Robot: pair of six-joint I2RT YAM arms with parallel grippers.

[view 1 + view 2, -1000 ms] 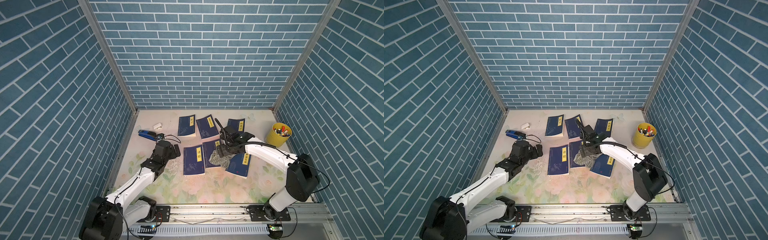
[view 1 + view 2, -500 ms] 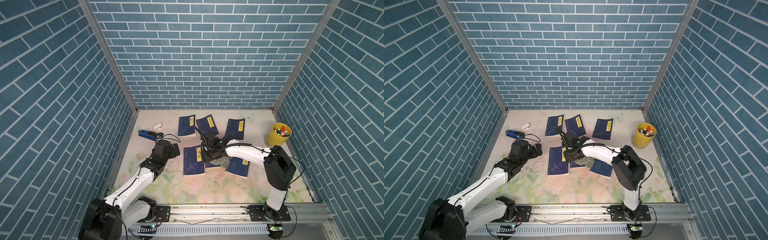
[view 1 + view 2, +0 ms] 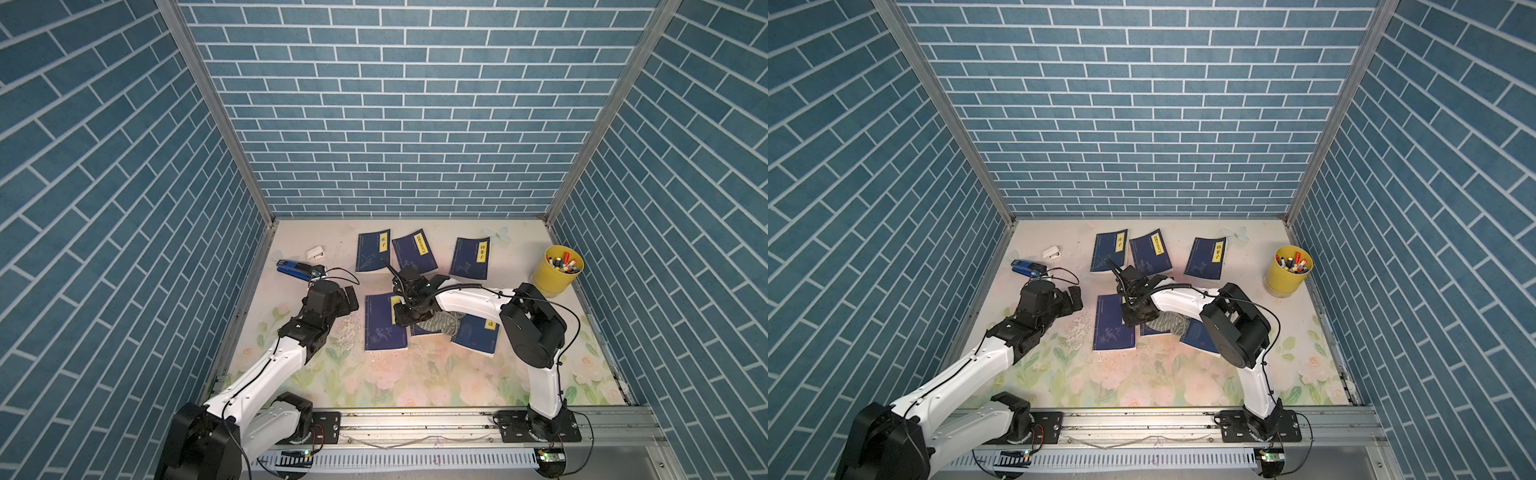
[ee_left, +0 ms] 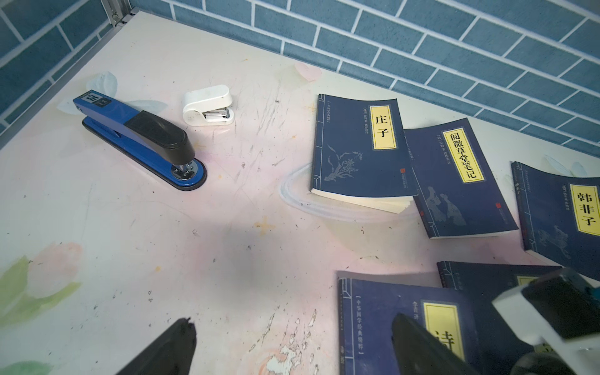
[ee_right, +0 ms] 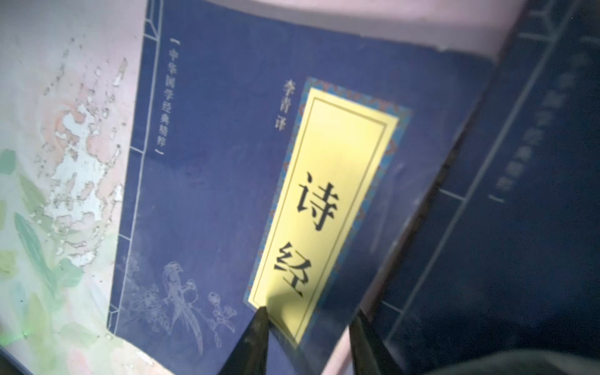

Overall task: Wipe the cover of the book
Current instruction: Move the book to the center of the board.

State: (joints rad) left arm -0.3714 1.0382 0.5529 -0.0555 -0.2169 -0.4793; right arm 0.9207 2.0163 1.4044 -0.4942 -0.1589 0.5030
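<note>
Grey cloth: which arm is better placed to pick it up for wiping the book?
Right. The right tool hangs right beside the grey cloth, which lies partly under that arm. The left tool is open, with a blue book between it and the cloth.

Just right of the dark blue paperback book with yellow title label (image 3: 379, 330) lies a grey crumpled cloth (image 3: 442, 323). Behind this book, to the left, lies a blue metal stapler (image 3: 296, 269). Far right stands a yellow round pen cup (image 3: 555, 282).
</note>
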